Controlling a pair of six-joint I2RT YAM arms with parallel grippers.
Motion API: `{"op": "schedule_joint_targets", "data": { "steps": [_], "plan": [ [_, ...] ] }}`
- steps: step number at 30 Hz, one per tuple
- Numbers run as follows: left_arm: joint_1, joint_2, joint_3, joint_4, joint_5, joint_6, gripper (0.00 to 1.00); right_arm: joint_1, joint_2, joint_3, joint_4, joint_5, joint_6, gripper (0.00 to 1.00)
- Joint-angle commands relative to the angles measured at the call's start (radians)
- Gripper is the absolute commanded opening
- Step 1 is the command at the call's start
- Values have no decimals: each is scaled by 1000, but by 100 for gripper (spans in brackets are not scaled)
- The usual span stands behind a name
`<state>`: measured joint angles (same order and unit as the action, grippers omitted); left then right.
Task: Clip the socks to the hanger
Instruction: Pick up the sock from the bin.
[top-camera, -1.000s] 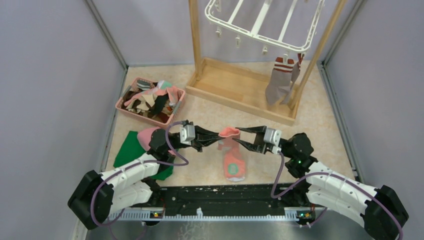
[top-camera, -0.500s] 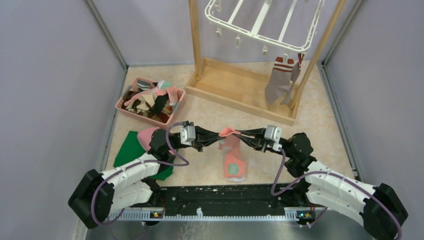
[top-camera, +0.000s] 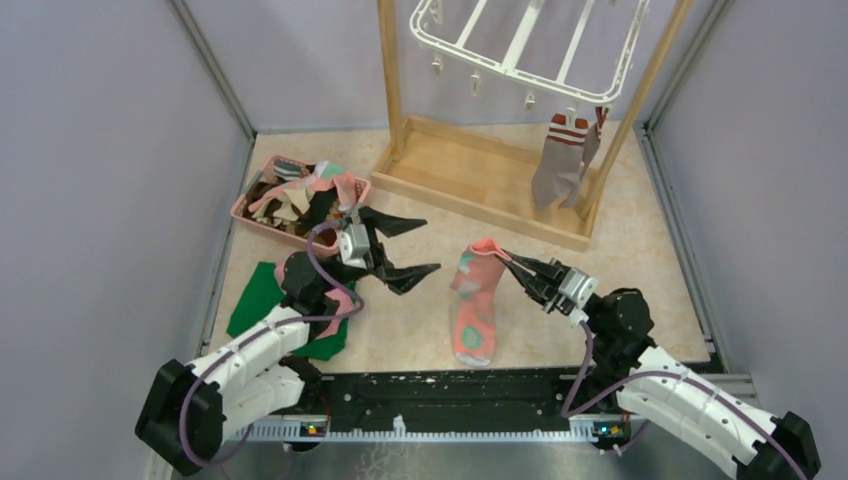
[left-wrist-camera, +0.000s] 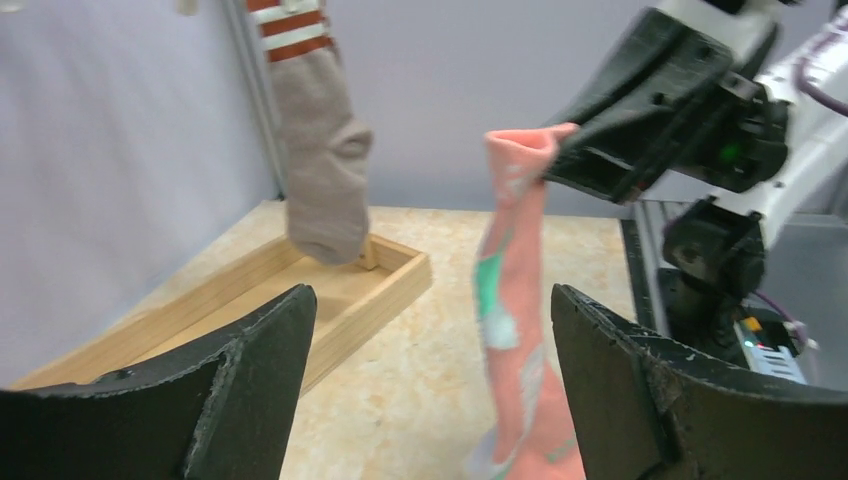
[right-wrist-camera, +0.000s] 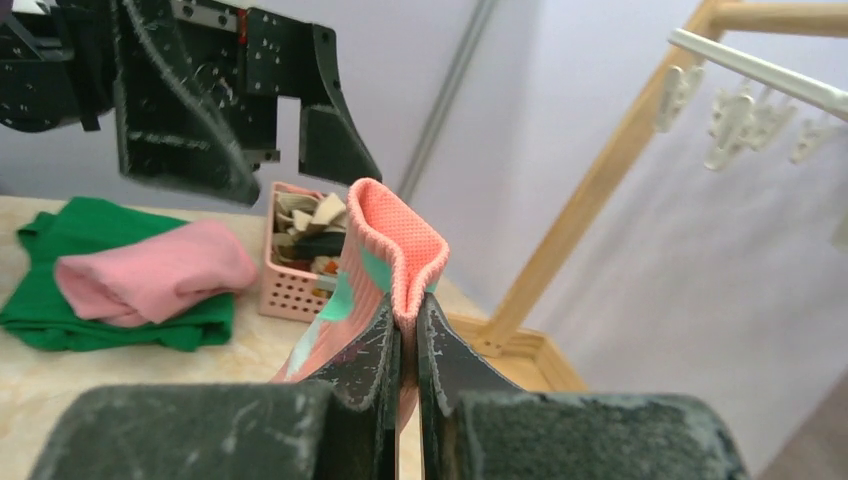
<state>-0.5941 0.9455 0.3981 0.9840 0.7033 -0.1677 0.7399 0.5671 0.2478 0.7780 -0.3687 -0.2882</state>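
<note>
A ribbed pink sock (top-camera: 472, 310) with teal patches hangs limp in front of the white plastic hanger (top-camera: 522, 38), its cuff pinched between the right fingers (top-camera: 527, 268), its foot drooping to the speckled tabletop (top-camera: 420, 330). The black, wedge-shaped left fingers (top-camera: 398, 222), also in front of the hanger, are spread wide and hold nothing. Only the right wrist view shows the cuff's fine knit and the hanger's small clips (right-wrist-camera: 735, 120) close up; the left wrist view instead shows a grey sock (left-wrist-camera: 320, 170) with a red-striped cuff.
</note>
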Motion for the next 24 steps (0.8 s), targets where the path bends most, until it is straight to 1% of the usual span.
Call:
{"op": "schedule_joint_targets", "data": {
  "steps": [1,4,7,9,10,12,16,19,21,24],
  "plan": [
    [147,134,108,171,142,-282,93,11,-47,-29,13,147,-67,0],
    [202,307,191,390,215,-483,94,11,-69,-31,-19,209,-65,0],
    [201,483,323,550,274,-628,95,12,-111,-51,-39,270,-54,0],
    [186,605,433,702,302,-693,95,11,-144,-72,-42,289,-43,0],
    [176,667,474,788,287,-726,95,11,-160,-81,-41,298,-40,0],
    [151,760,564,808,264,-710,95,12,-183,-95,-49,308,-33,0],
    [83,898,710,809,213,-569,97,11,-225,-105,-86,332,-29,0],
    [77,983,830,809,183,-525,97,11,-248,-118,-85,339,-27,0],
    [78,1048,924,809,182,-520,98,10,-248,-125,-76,340,-26,0],
    [77,1143,1094,805,183,-564,97,10,-246,-131,-67,340,-25,0]
  ]
}}
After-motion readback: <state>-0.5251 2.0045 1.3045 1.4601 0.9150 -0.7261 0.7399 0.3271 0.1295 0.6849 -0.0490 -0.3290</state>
